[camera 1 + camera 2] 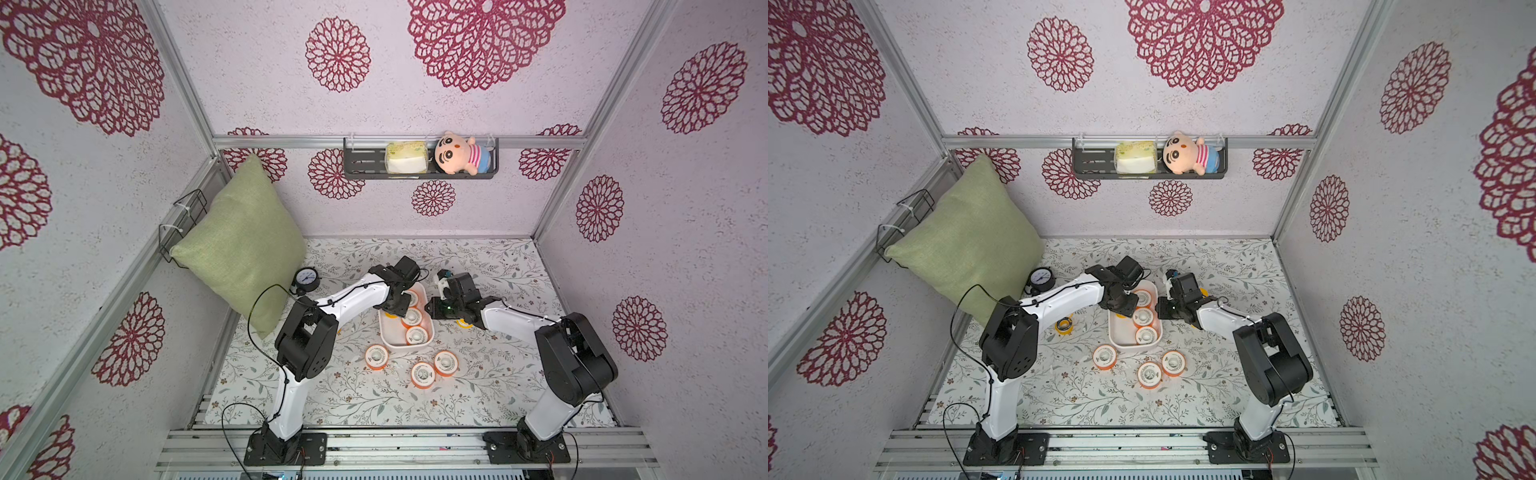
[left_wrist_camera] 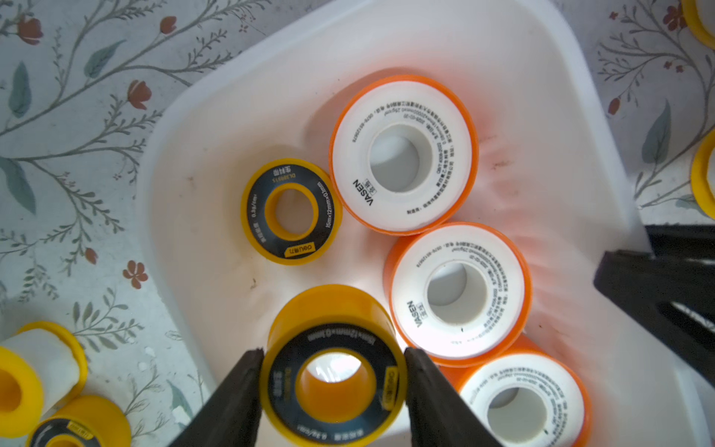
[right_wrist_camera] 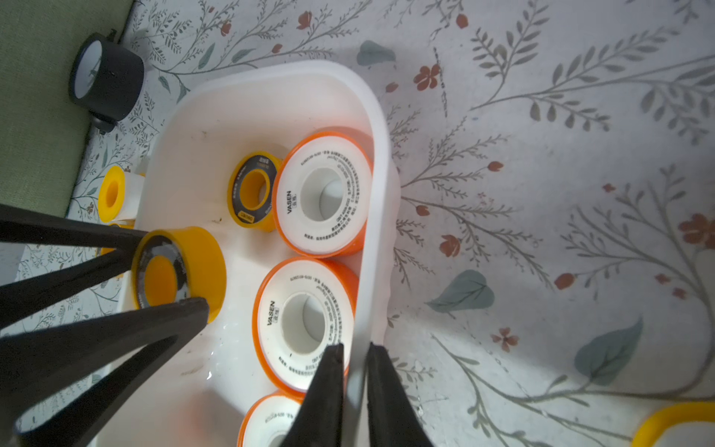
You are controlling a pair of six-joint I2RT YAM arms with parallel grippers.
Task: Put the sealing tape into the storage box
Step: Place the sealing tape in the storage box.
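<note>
Left claw (image 2: 333,354) tight on deli spool (image 2: 329,309), right claw (image 3: 356,348) tight on storage box (image 3: 372,185) beside VASEN spools (image 3: 321,193)

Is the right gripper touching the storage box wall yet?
Touching. The right wrist view shows the right gripper pinching the storage box wall, one finger inside, one outside, with no gap on either side.

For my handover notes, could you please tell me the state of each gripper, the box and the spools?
left gripper: shut on yellow spool, over the storage box.
right gripper: shut on the box's wall.
storage box: holds three orange spools, one flat yellow spool.
table spools: three orange, lying flat, outside the box.
</note>
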